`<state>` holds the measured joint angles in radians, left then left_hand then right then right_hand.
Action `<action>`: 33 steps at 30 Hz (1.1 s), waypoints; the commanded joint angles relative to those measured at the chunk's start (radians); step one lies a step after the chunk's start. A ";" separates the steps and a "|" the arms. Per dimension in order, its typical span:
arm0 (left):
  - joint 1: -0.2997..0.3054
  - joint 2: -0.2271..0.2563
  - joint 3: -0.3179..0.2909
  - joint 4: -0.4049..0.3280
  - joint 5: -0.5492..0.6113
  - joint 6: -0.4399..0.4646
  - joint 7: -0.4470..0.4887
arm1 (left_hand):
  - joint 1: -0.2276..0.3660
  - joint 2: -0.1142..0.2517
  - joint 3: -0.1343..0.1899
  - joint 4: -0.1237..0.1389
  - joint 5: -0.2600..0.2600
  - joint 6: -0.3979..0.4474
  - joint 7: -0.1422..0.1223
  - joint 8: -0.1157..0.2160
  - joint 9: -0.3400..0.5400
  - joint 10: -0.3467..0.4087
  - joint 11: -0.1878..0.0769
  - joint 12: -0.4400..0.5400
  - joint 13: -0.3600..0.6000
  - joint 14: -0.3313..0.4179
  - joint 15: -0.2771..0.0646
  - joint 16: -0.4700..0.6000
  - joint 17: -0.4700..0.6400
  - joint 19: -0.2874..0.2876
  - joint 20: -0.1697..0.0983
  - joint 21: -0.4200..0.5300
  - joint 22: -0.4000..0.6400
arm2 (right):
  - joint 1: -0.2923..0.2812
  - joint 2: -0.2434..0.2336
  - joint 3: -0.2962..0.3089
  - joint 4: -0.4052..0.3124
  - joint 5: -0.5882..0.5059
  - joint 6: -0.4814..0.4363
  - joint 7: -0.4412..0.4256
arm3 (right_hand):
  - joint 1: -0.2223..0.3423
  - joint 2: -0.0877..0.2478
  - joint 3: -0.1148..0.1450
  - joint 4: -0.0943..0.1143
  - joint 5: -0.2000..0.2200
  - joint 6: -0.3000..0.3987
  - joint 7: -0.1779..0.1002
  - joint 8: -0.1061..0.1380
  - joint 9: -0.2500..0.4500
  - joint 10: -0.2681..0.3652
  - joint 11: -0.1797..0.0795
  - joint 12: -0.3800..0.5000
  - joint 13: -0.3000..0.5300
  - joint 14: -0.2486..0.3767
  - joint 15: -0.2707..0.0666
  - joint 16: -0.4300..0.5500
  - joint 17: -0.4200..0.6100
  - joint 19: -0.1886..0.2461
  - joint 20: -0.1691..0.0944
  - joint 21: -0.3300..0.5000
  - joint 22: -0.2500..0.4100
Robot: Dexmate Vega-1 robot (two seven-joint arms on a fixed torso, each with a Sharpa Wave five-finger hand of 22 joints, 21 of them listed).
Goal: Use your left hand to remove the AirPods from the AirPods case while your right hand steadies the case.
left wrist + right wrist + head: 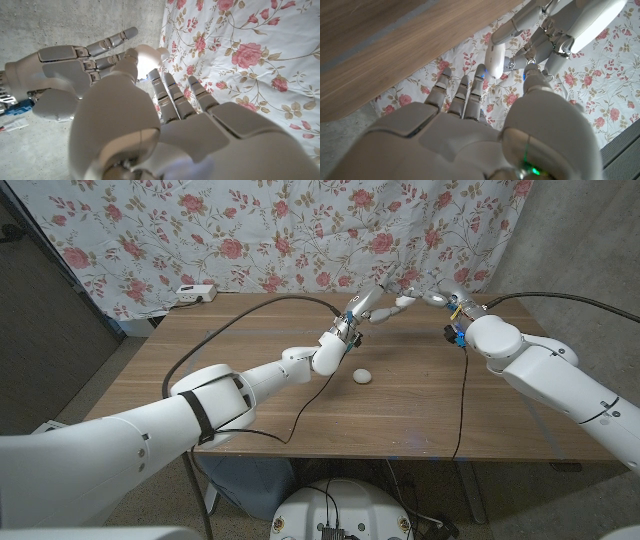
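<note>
A wooden table (250, 395) bears one small white rounded object (362, 376).

The white AirPods case (405, 301) is hanging in the air above the table's (250, 395) far edge. A small white round piece (362, 376) is lying on the table.

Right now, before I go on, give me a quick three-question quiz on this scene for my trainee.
1. True or false: both robot hands press on the wooden table.
2. What is held up between the left robot hand and the right robot hand? A) a white case B) a red cup C) scissors
3. Fill in: a small white rounded object lies on the table, near the ___ arm.
Key: 1 false, both are raised; 2 A; 3 left.
</note>
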<state>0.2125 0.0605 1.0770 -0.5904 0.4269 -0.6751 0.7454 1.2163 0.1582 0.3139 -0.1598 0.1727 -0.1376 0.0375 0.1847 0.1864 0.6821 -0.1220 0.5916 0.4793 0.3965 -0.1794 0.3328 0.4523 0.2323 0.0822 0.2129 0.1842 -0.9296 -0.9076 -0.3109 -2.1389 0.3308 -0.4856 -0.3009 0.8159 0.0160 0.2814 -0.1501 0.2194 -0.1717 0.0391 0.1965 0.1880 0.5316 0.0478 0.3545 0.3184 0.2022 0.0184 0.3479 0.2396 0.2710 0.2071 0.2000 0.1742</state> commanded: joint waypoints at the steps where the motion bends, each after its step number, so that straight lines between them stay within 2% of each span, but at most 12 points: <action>1: -0.002 -0.005 0.011 -0.004 0.003 0.008 -0.003 | 0.005 0.004 -0.001 0.005 0.007 0.002 0.001 0.006 0.001 0.096 -0.095 0.057 0.195 0.040 -0.046 -0.001 0.007 0.005 -0.001 0.005 0.003 | 0.002 -0.004 -0.004 -0.006 0.002 -0.007 0.002 | -0.005 0.004 0.002 0.005 0.001 -0.113 0.000 0.006 0.005 0.003 0.001 -0.006 0.006 0.002 0.006 0.006 0.002 0.000 0.005 -0.001 0.003; 4: 0.000 -0.004 0.012 -0.013 0.008 0.016 0.000 | 0.006 0.004 -0.001 0.005 0.007 0.003 0.001 0.007 0.001 0.096 -0.094 0.058 0.194 0.040 -0.046 -0.002 0.008 0.004 -0.001 0.005 0.003 | 0.007 -0.012 -0.010 -0.011 -0.006 -0.017 0.006 | 0.005 0.009 0.007 0.000 0.003 -0.112 0.007 0.006 0.005 0.008 0.005 -0.005 0.007 0.006 0.011 0.008 0.003 0.001 0.004 0.000 0.003; 7: 0.011 0.000 0.000 -0.025 -0.018 0.012 -0.033 | 0.006 0.005 -0.001 0.006 0.007 0.006 0.000 0.007 0.001 0.096 -0.094 0.058 0.193 0.040 -0.046 -0.002 0.008 0.004 0.000 0.005 0.003 | 0.006 -0.012 -0.011 -0.013 -0.008 -0.018 0.005 | 0.018 0.011 0.012 -0.006 0.005 -0.110 0.005 0.007 0.005 0.010 0.005 -0.004 0.008 0.006 0.012 0.008 0.003 0.002 0.004 0.000 0.003; 9: 0.012 0.014 0.007 -0.054 0.009 0.032 -0.019 | 0.007 0.004 -0.002 0.005 0.007 0.015 -0.003 0.011 0.001 0.097 -0.094 0.059 0.191 0.040 -0.047 -0.003 0.010 0.003 -0.001 0.005 0.003 | 0.004 -0.014 -0.011 -0.017 -0.008 -0.023 0.002 | 0.022 0.012 0.013 -0.007 0.005 -0.109 0.002 0.007 0.004 0.012 0.002 -0.004 0.008 0.005 0.011 0.008 0.003 0.003 0.004 0.000 0.003; 15: 0.024 0.019 -0.003 -0.075 0.006 0.041 -0.029 | 0.008 0.005 -0.003 0.005 0.007 0.022 -0.004 0.012 0.001 0.098 -0.094 0.061 0.189 0.042 -0.047 -0.002 0.012 0.002 0.000 0.004 0.003 | 0.002 -0.015 -0.013 -0.019 -0.014 -0.023 -0.001 | 0.039 0.017 0.020 -0.012 0.008 -0.102 0.002 0.009 0.004 0.025 0.000 0.002 0.011 0.019 0.007 0.014 0.003 0.007 0.003 0.001 0.003; 18: 0.024 0.020 -0.003 -0.081 0.015 0.042 -0.022 | 0.009 0.005 -0.003 0.005 0.007 0.022 -0.003 0.012 0.001 0.098 -0.094 0.061 0.187 0.042 -0.048 -0.002 0.014 0.002 0.001 0.004 0.003 | 0.007 -0.014 -0.020 -0.020 -0.019 -0.032 -0.002 | 0.062 0.026 0.029 -0.017 0.010 -0.089 -0.013 0.013 0.004 0.034 -0.006 0.005 0.014 0.039 -0.004 0.022 0.004 0.036 -0.008 0.012 0.004; 23: 0.033 0.027 -0.010 -0.099 0.013 0.047 -0.037 | 0.010 0.004 -0.005 0.004 0.006 0.025 -0.005 0.012 0.000 0.099 -0.094 0.062 0.185 0.044 -0.048 -0.001 0.016 0.002 0.000 0.005 0.003 | 0.005 -0.007 -0.018 -0.020 -0.014 -0.042 -0.009 | 0.086 0.032 0.038 -0.021 0.012 -0.079 -0.012 0.015 0.004 0.052 -0.011 0.012 0.017 0.049 -0.012 0.027 0.006 0.053 -0.005 0.016 0.004; 29: 0.042 0.033 -0.019 -0.121 0.017 0.056 -0.040 | 0.011 0.004 -0.006 0.004 0.006 0.026 -0.005 0.011 0.000 0.102 -0.094 0.064 0.184 0.044 -0.047 -0.001 0.018 0.003 0.001 0.005 0.003 | 0.003 -0.012 -0.015 -0.025 -0.014 -0.049 -0.009 | 0.122 0.048 0.052 -0.025 0.014 -0.067 -0.038 0.016 0.003 0.062 -0.025 0.017 0.020 0.062 -0.026 0.034 0.008 0.058 -0.019 0.014 0.003; 33: 0.045 0.034 -0.019 -0.128 0.024 0.059 -0.041 | 0.012 0.003 -0.006 0.004 0.006 0.028 -0.006 0.011 0.000 0.102 -0.094 0.065 0.182 0.045 -0.047 -0.002 0.020 0.003 0.001 0.005 0.003 | -0.004 -0.007 -0.009 -0.028 -0.013 -0.052 -0.021 | 0.147 0.061 0.060 -0.022 0.013 -0.052 -0.052 0.018 0.003 0.073 -0.046 0.022 0.024 0.071 -0.046 0.041 0.012 0.062 -0.039 0.013 0.004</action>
<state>0.2457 0.0865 1.0660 -0.6881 0.4390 -0.6278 0.7124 1.2224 0.1585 0.3083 -0.1572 0.1739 -0.1160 0.0302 0.1896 0.1864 0.6820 -0.1220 0.5916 0.4793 0.3966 -0.1794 0.3329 0.4662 0.2323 0.0822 0.2129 0.1842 -0.9254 -0.9178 -0.3270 -2.1591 0.3175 -0.5264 -0.3072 0.9489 0.0727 0.3344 -0.1721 0.2271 -0.1729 -0.0027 0.2072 0.1880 0.5953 0.0129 0.3670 0.3373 0.2672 -0.0142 0.3802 0.2464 0.3329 0.1836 0.2083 0.1741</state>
